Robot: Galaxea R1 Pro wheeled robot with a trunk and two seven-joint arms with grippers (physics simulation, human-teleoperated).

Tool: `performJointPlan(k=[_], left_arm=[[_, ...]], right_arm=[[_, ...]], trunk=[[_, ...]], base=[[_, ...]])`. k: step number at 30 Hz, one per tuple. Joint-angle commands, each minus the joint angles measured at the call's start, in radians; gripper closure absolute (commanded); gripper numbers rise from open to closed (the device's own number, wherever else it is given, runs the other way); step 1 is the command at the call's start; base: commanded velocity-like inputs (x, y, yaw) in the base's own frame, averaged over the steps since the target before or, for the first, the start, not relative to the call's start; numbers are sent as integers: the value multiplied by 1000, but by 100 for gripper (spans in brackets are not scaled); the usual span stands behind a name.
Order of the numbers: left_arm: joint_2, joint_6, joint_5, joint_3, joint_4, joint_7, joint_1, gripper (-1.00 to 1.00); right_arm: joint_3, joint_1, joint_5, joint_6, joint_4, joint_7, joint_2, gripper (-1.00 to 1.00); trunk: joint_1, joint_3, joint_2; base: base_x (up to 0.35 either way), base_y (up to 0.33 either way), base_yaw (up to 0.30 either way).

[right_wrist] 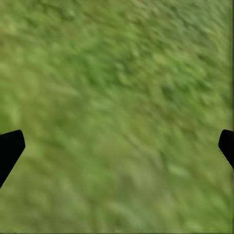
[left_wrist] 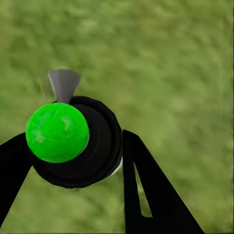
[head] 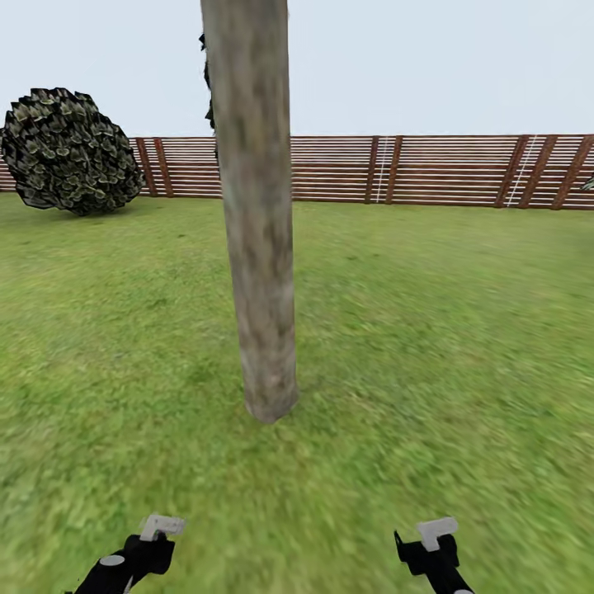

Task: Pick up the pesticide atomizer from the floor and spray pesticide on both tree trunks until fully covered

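A thick tree trunk (head: 257, 247) of mottled beige-grey bark rises from the lawn straight ahead, leaning slightly. No pesticide specks stand out on its bark. The other tree is out of view. In the left wrist view the pesticide atomizer (left_wrist: 58, 132) has a bright green round top, a black round body and a grey nozzle. My left gripper (left_wrist: 73, 151) is shut on it above the grass, one black finger on each side. My right gripper (right_wrist: 119, 141) is open over bare grass. Both arms, left (head: 136, 557) and right (head: 433, 554), hang low in front of the trunk.
A brown slatted fence (head: 429, 169) runs across the back of the garden. A round dark shrub (head: 70, 153) stands at the far left by the fence. Open lawn (head: 462, 330) lies on both sides of the trunk.
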Motion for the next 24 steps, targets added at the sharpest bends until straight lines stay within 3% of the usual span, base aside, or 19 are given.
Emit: performJointPlan(k=[1,5,9,24], left_arm=[[-5,0,-9,10,-2,-6,-2,100],[-24,86,-6,8,-7,-7,-33,100],[-28,134,-7,7,-9,-7,-59,100],[-34,134,-5,4,-13,-12,-66,100]], right_arm=[[0,1,9,-3,1,-7,0,-100],[-6,13,0,-6,1,-16,1,-100],[-44,14,-37,-6,1,-92,2,-100],[-55,15,-51,-3,3,-121,8,-100]], trunk=[[0,-1,0],[0,-1,0],[0,-1,0],[0,-1,0]], base=[[312,-146,0],[312,-169,0],[311,-179,0],[281,-169,0]])
